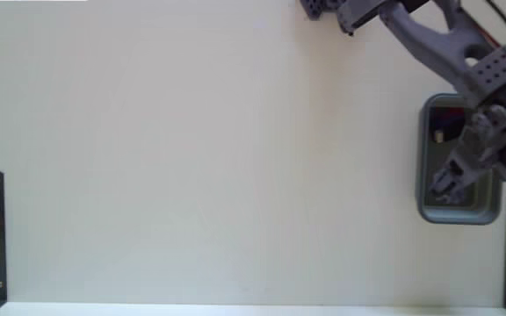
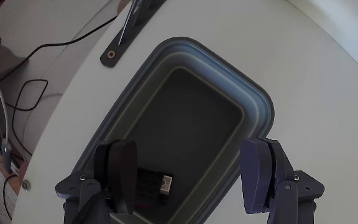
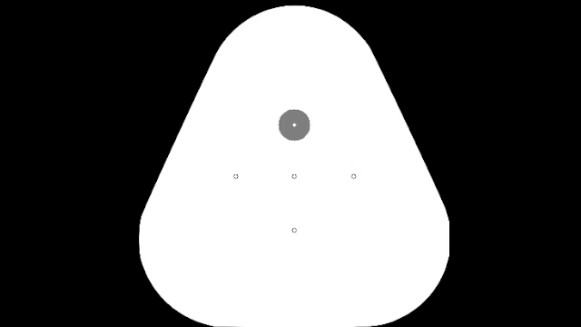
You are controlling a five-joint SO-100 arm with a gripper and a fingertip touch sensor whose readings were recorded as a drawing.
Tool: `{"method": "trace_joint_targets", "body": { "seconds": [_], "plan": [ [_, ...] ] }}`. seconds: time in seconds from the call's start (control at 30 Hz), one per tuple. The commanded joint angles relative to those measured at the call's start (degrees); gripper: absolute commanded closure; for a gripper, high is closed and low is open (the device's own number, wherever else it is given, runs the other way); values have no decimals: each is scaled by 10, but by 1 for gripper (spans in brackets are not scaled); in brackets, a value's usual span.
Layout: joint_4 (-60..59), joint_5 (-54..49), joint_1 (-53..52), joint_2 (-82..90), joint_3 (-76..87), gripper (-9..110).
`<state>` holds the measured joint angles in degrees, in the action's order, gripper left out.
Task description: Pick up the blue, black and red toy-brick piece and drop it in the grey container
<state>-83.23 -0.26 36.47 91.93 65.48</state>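
From my seat, the wrist view shows the claw [image 2: 191, 171] spread wide, its two dark fingers [image 2: 124, 168] well apart with nothing between them. It hangs over the grey container [image 2: 261, 115], looking down at a slant into the tub's darker inside.

The toy-brick piece [image 2: 153, 184] lies on the floor of the container, below the claw and off to the left-hand finger as the wrist view shows it. It sits just beside that finger's tip, and part of it is hidden behind the finger. What I can make out is a dark body with a small pale bit on its right end; I cannot tell its colours from this angle. It is apart from the right-hand finger, with bare tub floor between them.

In the fixed view the arm [image 1: 437, 39] reaches in from the top right, and the claw [image 1: 451, 180] sits over the lower half of the container [image 1: 427, 149], which is near the right edge of the pale table [image 1: 191, 158]. Inside the tub, above the claw in this view, I see a small dark and reddish shape with a pale spot [image 1: 444, 127], which looks to be the brick, though it is too small to be sure.

Beyond the container in the wrist view, a black bracket [image 2: 129, 31] is fixed at the table's edge, and a black cable [image 2: 36, 93] trails below it.
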Motion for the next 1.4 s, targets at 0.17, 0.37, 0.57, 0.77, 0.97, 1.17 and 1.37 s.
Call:
{"method": "trace_joint_targets", "body": {
  "seconds": [0.17, 0.37, 0.57, 0.77, 0.97, 1.17, 1.37],
  "plan": [
    [15, 3, 9, 12, 4, -9],
    [15, 3, 7, 14, 7, -9],
    [15, 3, -3, 28, 20, -9],
    [15, 3, -22, 52, 45, -9],
    [15, 3, -47, 85, 77, -9],
    [15, 3, -77, 125, 117, -9],
    [14, 3, -111, 170, 161, -9]
  ]
}}
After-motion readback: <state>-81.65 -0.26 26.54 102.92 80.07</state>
